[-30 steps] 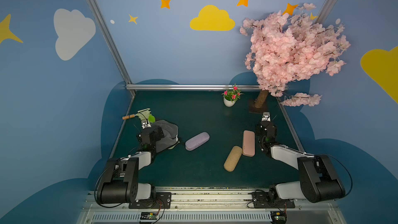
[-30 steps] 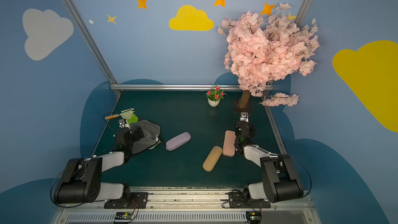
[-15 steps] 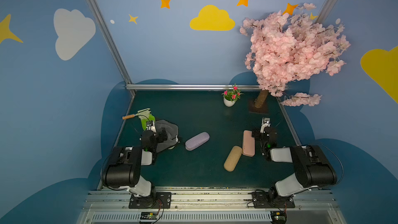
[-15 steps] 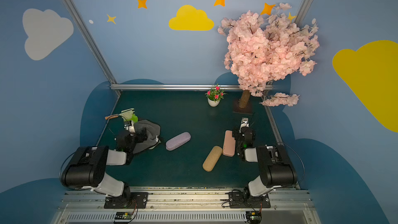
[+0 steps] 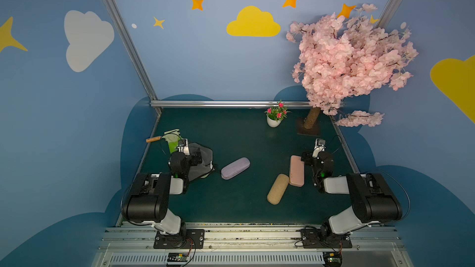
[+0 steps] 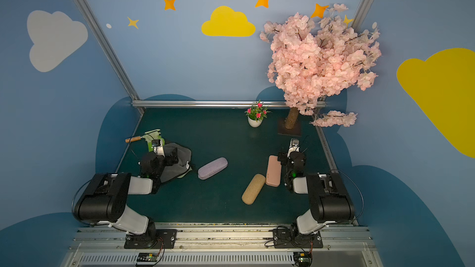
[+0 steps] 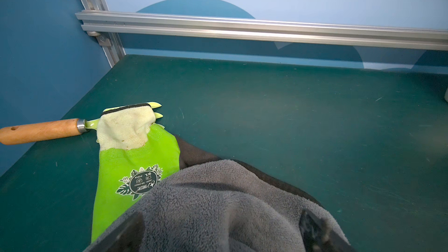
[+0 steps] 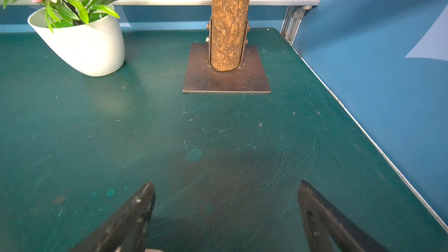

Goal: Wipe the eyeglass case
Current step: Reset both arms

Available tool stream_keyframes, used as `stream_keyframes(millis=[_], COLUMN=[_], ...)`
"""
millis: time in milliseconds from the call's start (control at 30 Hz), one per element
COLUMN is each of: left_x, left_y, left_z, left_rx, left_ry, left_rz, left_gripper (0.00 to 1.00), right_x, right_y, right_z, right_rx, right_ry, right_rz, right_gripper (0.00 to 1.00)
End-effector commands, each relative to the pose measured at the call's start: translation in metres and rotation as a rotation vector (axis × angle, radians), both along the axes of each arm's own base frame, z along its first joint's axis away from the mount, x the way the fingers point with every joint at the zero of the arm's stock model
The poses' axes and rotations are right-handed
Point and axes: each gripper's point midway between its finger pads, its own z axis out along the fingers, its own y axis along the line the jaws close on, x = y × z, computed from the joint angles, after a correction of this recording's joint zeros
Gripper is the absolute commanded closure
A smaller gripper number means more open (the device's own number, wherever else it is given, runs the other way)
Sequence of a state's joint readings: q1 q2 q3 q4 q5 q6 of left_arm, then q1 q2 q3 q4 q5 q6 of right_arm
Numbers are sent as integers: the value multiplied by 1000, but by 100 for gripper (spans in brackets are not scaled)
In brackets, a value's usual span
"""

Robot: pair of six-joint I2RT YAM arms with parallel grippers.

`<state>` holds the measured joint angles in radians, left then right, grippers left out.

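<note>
Three eyeglass cases lie on the green table: a lavender case at centre, a pink case to the right, and a tan cork case just left of the pink one. A crumpled grey cloth lies at the left. My left gripper stands open over it, the cloth bulging between the two fingers. My right gripper is open and empty, just right of the pink case's far end.
A green glove and a wooden-handled hand tool lie beside the cloth near the left wall. At the back right stand a white flower pot and the tree trunk on its metal plate. The table's right edge is close.
Both arms have folded back, their upper links raised. The right jaws have opened wider. The cases and the cloth have stayed where they were.
</note>
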<state>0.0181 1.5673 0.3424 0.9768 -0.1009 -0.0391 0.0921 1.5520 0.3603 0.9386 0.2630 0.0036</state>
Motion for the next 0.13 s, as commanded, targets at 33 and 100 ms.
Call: stream_keyframes(millis=[33,100], left_x=[2,2], left_y=[-9,-9], left_z=[-2,-1], left_rx=[29,20], left_ry=[11,9], left_rz=[-45,-44], left_gripper=[0,0], right_x=[1,0], right_y=[0,0], right_z=[3,3], right_rx=[14,12], right_ry=[-25,-24], right_rz=[2,1], right_gripper=[7,7])
